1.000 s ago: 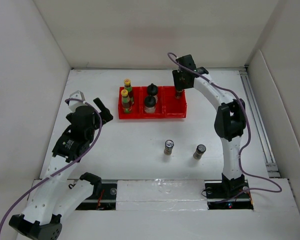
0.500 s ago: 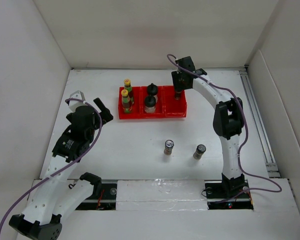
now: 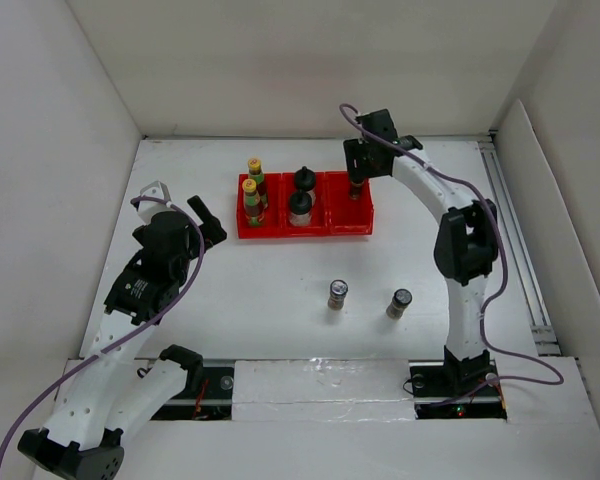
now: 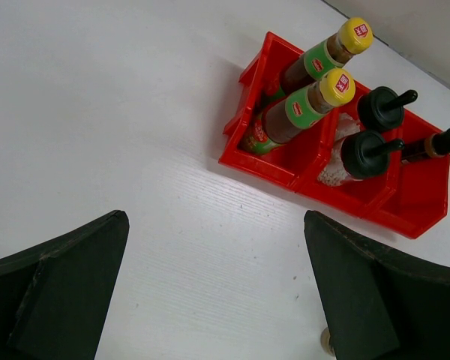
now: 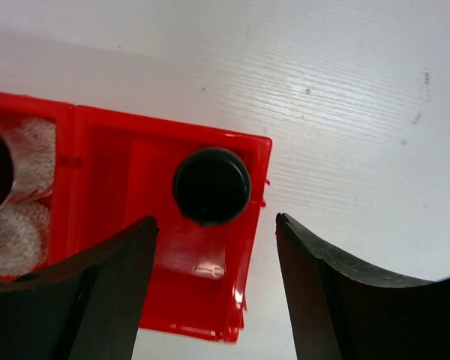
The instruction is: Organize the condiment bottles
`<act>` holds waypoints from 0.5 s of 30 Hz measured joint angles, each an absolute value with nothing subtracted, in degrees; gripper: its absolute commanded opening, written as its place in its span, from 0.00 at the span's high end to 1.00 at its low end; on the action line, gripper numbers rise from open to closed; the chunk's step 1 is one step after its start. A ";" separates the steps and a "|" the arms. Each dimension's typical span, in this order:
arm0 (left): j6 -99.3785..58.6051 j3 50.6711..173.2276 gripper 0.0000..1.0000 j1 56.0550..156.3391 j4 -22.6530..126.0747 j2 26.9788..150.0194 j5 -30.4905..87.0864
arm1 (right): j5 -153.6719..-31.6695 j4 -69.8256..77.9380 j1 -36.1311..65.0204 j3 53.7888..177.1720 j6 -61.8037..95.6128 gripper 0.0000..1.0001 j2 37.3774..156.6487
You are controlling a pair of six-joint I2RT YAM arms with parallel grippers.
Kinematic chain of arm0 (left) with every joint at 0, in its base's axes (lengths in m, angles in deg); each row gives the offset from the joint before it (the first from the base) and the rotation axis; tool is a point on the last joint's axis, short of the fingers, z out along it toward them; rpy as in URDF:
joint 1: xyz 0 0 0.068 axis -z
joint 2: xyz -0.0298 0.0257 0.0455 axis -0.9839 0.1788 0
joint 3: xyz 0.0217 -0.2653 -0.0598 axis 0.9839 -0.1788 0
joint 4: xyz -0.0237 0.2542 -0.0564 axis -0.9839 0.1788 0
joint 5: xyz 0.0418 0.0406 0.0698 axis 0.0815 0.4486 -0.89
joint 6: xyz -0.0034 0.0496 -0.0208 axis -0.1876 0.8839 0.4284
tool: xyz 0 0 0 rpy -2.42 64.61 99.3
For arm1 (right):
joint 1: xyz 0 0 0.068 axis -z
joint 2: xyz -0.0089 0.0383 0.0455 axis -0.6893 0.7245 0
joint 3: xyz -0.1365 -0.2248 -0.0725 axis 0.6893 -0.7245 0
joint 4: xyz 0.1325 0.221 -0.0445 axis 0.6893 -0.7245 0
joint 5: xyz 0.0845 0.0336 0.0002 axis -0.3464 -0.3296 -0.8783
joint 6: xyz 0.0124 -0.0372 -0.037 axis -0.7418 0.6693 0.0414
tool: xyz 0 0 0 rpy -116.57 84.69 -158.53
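Shaker (image 5: 211,185) stands in the red tray (image 5: 165,124) between the open right fingers (image 5: 82,300), touching neither. Left fingers (image 4: 52,292) are wide open.

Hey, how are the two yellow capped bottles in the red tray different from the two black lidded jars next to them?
The yellow-capped bottles are tall and slim, with dark contents and red-green labels; the black-lidded jars are shorter, squat and whitish. The bottles fill the left compartment of the red tray, the jars the middle one. Both pairs stand in that tray, one behind the other.
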State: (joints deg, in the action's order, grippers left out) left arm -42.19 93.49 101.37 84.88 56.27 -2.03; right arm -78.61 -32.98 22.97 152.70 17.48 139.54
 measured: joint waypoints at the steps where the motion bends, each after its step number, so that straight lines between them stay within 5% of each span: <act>1: -42.19 93.49 0.01 101.37 84.88 56.27 -2.01 | -78.57 -32.95 22.97 152.03 17.46 0.30 138.19; 9: -42.19 93.49 0.01 101.37 84.88 56.27 -2.03 | -76.49 -33.87 20.30 143.66 17.28 0.30 120.22; 15: -42.37 93.49 0.01 101.37 84.93 57.87 -2.92 | -74.18 -33.87 4.74 127.39 15.77 0.31 103.76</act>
